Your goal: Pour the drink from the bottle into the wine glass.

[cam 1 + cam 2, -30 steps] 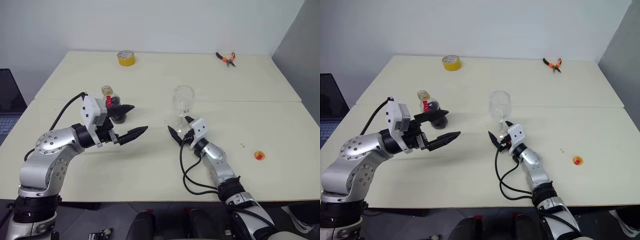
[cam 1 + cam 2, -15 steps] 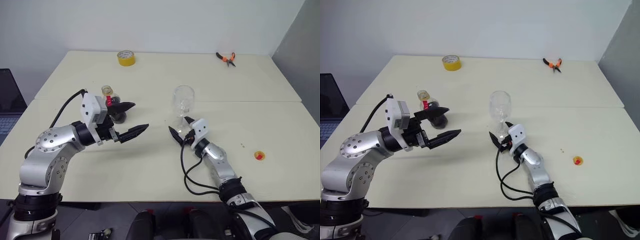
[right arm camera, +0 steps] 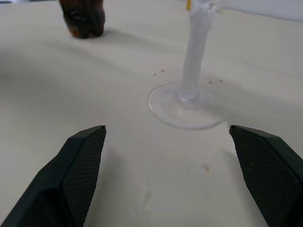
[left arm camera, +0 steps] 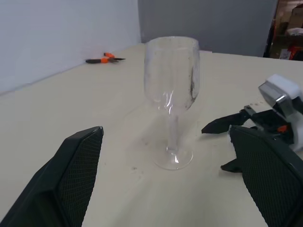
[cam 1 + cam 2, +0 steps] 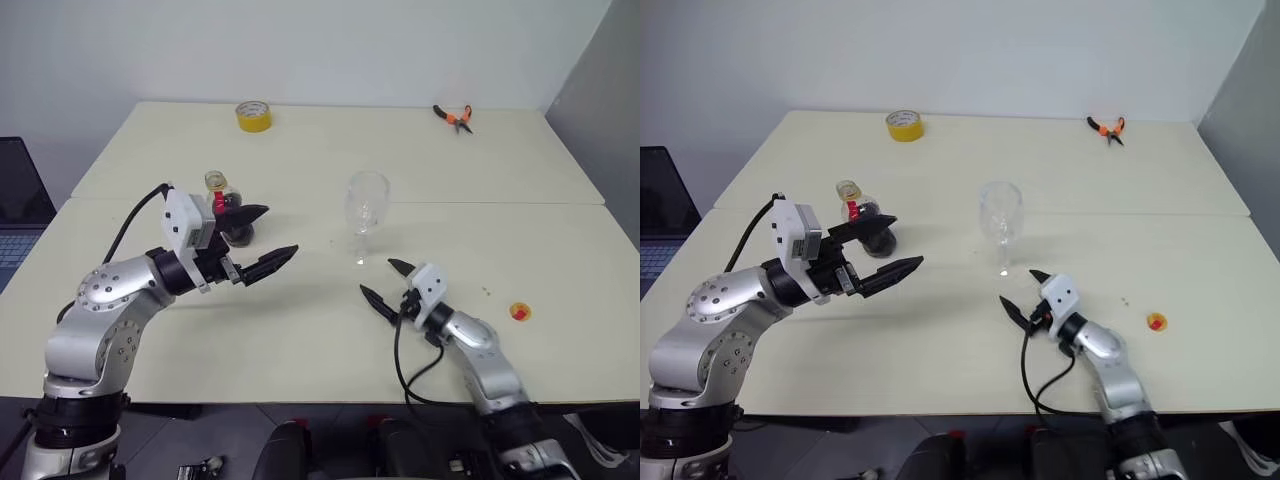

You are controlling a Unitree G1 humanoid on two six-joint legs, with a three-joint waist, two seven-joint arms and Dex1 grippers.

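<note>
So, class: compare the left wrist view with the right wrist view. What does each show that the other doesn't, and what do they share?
Left wrist view alone: the wine glass's empty bowl, the orange-handled pliers far back on the table, and the right end effector, open beside the glass. Right wrist view alone: the dark base of the bottle standing beyond the glass. Both share the glass's stem and round foot, upright on the cream table.

The wine glass (image 5: 366,215), clear and stemmed, stands upright near the table's centre, its bowl empty. The bottle (image 5: 228,208), small and clear, stands upright well to its left, uncapped, holding dark drink (image 5: 237,226) in its rounded base.
</note>
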